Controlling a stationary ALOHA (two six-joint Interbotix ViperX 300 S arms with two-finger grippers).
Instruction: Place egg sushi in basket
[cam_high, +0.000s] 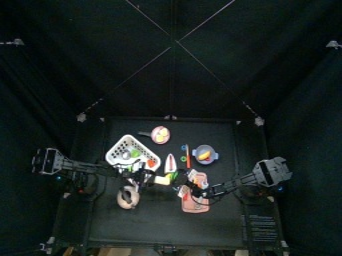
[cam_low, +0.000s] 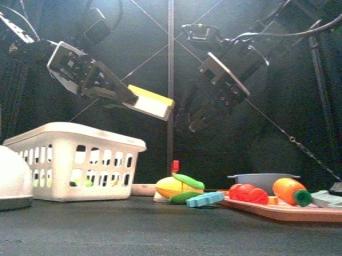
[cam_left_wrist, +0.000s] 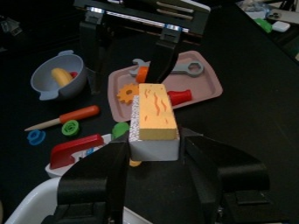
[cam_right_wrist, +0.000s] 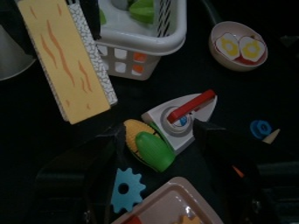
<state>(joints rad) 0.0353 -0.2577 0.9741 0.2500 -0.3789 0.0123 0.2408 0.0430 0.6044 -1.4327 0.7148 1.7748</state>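
Top view: both arms reach in low, the left from mid-left, the right from lower right, their heads meeting just below the frame's centre. White basket (cam_high: 126, 150) sits left of centre. A small plate (cam_high: 160, 134) lies above it, a bowl (cam_high: 205, 154) right of centre, a pink tray (cam_high: 194, 192) below centre. Too small here to read either grip.

Front view: left gripper (cam_low: 131, 96) hangs in the upper left, slanting down to the right, with the egg sushi (cam_low: 151, 99) at its tip, a yellow slab on a white block, held in the air well above the table. The basket (cam_low: 74, 160) stands lower left on the table; the sushi is up and to its right, not in it. Right arm hangs upper centre-right, angled down-left, its gripper (cam_low: 195, 118) dark; jaws unreadable. Toy foods and the tray (cam_low: 297, 210) sit along the lower right.

Left wrist view: jaws stand wide, clamped on the white base of the egg sushi (cam_left_wrist: 155, 122) at frame centre, yellow top facing the camera. The other arm's head sits at the top. The tray (cam_left_wrist: 176, 83), bowl (cam_left_wrist: 58, 72) and a carrot (cam_left_wrist: 65, 117) lie beyond.

Right wrist view: the sushi (cam_right_wrist: 68, 59) fills the upper left, basket (cam_right_wrist: 146, 31) top centre, plate with egg halves (cam_right_wrist: 239, 44) upper right. Own jaws dark, but open wide and empty.
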